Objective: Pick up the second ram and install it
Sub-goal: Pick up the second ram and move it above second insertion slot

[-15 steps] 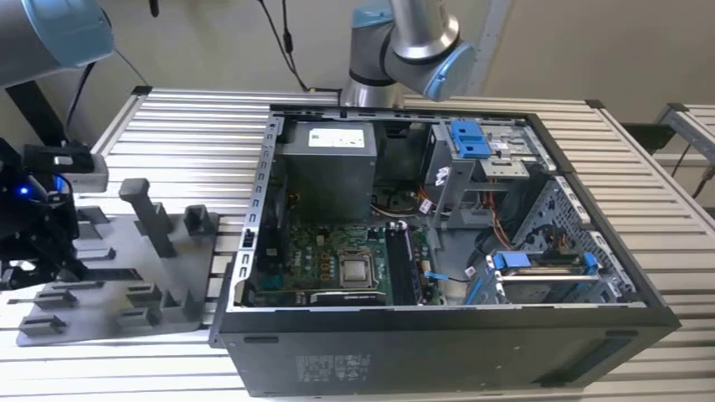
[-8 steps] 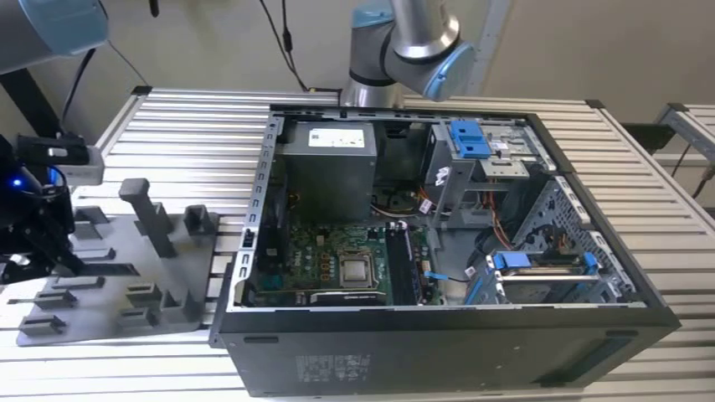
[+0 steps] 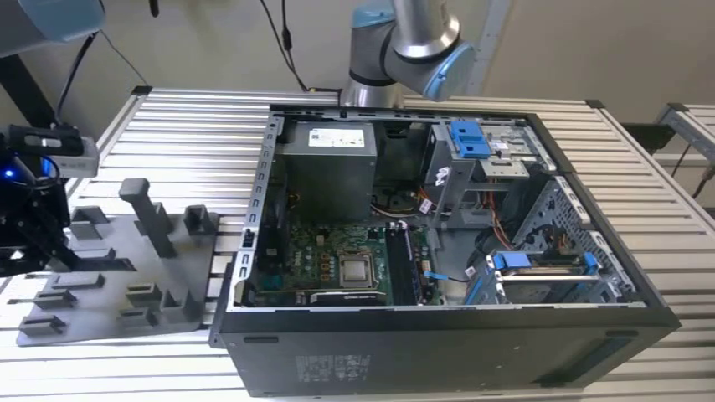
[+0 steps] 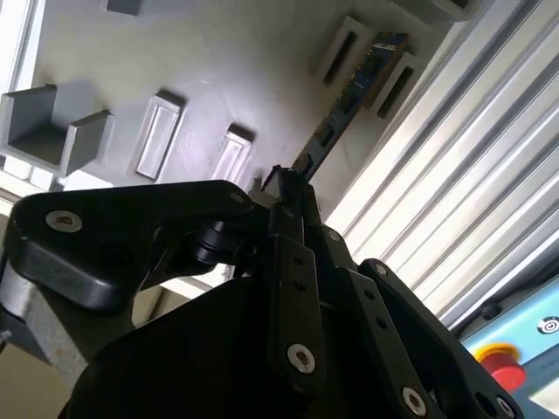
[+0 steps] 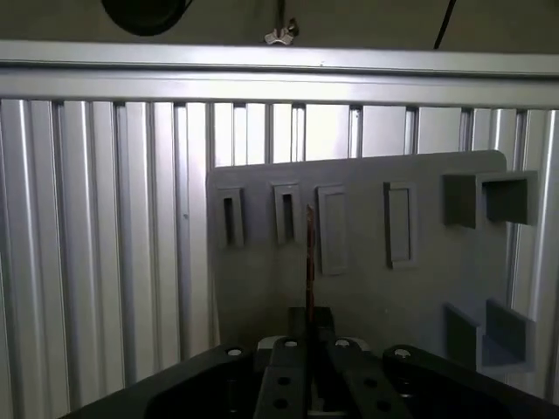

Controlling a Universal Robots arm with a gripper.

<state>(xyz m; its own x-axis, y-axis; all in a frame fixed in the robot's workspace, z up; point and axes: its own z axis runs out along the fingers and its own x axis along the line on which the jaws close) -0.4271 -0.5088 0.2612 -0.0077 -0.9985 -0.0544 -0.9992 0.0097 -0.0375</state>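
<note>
In the second wrist view, the gripper [image 4: 281, 183] is closed on the second ram [image 4: 345, 100], a thin dark stick that we see almost from its edge. The near end of the stick sits between the fingers [image 4: 295, 262], and its far end reaches between two slotted holders of the grey tray [image 4: 175, 52]. We cannot tell whether the stick rests on the tray or is already free of it. In the exterior view this work is at the exterior view's left, above the tray [image 3: 167, 314], well apart from the open computer case [image 3: 447, 352] and its motherboard [image 3: 318, 243] at the right.

We judge the grip to be the weak point. The stick is held near one end only, so it could turn in the jaws. If its far end catches a holder, it may be pulled crooked or drop. A tilted stick would then meet its slot badly.
</note>
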